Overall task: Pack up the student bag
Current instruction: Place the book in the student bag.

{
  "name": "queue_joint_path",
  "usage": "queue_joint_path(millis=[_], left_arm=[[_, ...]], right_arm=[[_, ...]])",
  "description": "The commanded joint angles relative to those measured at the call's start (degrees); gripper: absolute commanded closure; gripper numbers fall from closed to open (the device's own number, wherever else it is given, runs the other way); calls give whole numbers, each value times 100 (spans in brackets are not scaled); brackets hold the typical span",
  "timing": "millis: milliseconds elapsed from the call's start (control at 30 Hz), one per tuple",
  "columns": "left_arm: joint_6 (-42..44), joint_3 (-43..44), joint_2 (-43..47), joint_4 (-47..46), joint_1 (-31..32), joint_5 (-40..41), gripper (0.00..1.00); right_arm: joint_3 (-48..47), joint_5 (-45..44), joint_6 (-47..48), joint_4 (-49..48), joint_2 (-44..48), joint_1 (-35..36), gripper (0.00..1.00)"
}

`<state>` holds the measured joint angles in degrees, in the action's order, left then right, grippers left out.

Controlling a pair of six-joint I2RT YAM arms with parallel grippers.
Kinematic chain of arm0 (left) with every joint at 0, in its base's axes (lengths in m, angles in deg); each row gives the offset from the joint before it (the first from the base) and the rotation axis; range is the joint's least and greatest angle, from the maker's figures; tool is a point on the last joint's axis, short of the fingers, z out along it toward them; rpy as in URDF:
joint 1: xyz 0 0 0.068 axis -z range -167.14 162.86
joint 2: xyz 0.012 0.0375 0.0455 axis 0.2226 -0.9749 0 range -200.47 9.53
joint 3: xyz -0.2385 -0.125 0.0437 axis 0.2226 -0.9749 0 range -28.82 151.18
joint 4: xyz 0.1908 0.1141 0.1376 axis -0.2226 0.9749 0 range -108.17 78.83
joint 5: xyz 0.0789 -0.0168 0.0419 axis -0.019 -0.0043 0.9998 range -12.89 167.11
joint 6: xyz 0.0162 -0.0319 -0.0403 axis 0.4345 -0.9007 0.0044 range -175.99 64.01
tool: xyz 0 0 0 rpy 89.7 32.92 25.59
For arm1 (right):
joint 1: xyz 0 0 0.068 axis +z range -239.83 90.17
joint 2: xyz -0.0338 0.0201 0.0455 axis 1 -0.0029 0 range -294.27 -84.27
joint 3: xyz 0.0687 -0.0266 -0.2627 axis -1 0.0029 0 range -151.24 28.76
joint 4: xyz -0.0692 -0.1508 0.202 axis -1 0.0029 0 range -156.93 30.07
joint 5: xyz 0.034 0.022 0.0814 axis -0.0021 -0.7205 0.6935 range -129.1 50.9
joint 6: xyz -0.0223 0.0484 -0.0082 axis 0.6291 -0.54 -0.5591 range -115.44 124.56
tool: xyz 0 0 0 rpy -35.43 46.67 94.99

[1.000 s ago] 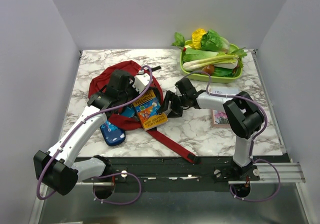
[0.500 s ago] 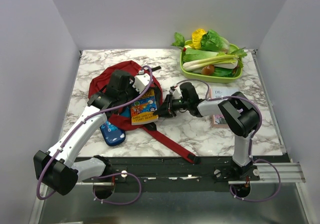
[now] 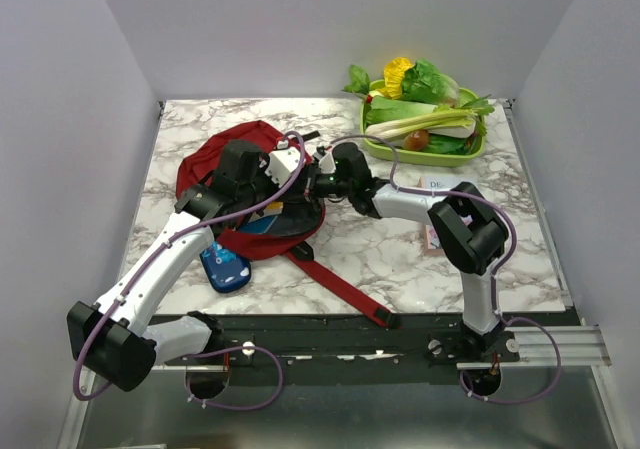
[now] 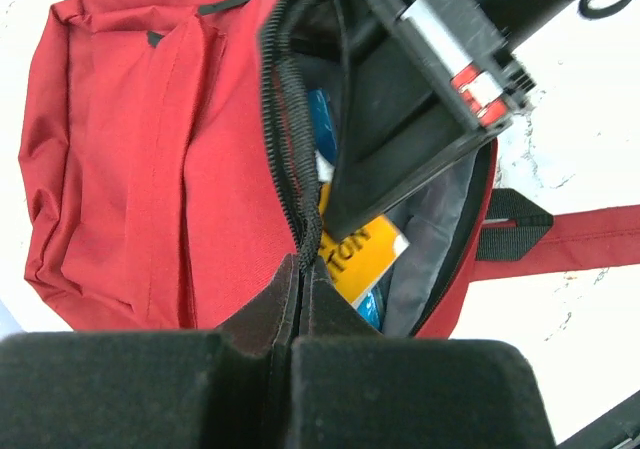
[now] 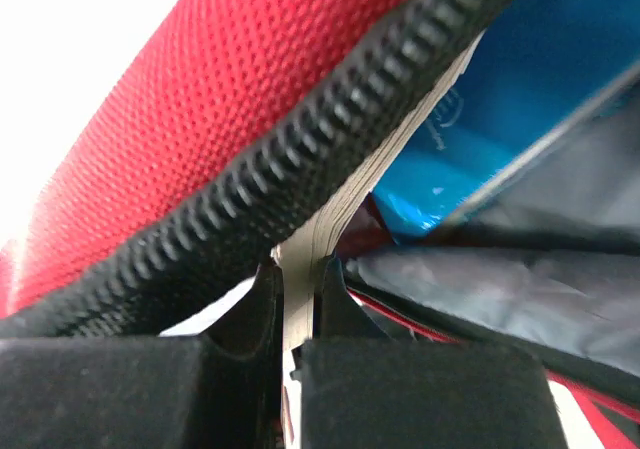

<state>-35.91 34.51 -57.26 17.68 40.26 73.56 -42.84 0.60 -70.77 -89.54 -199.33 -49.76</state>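
On white-walled marble table [image 3: 400, 259], left fingers [image 4: 150, 389] pinching student bag [image 4: 120, 149] rim, right fingers [image 5: 150, 389] pinching book [image 4: 360, 254].

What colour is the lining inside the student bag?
Grey. The student bag lining shows best in the left wrist view.

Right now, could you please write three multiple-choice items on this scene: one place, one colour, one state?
1. Where is the green tray?
A. far right corner of the table
B. near left corner
C. centre

2. Which colour is the student bag?
A. yellow
B. red
C. white

3. What is the left end effector doing?
A. standing open
B. shut on the bag's zip edge
C. gripping the tray

Key: 1 A, it stands far right, at the back; 2 B, red fabric shows; 3 B, it pinches the zip teeth.
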Motion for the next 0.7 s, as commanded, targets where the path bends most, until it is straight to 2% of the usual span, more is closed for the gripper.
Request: queue_joint_path(millis=[0,67,167,200,300,400,467,533,600,667], left_arm=[[-65,144,-1,-79,20,-76,100],[-56,153,-1,-61,20,-76,100],[-48,162,-10,-79,20,-58,100],[-48,171,-10,-61,20,-67,100],[-39,145,7,-70,11,-58,100],[-39,109,8,-79,20,-67,100],[-48,109,16,-79,20,-75,100],[-56,118,16,-79,20,-84,100],[-65,144,7,-70,20,-84,100],[-56,171,7,-61,20,-84,100]], right_arm=[[-617,-647,-307,132,-270,229,98],[-1414,-569,-35,809,-534,325,98],[-1901,-534,141,1259,-745,510,92],[-1954,-499,211,1329,-780,536,77],[-1877,-201,501,1514,-860,589,44],[-1464,-33,713,1436,-772,546,37],[-1051,222,730,1207,-754,458,36],[-683,83,983,1154,-545,396,36],[-637,-50,1344,1389,-421,387,38],[-724,-365,2011,2057,-315,378,40]])
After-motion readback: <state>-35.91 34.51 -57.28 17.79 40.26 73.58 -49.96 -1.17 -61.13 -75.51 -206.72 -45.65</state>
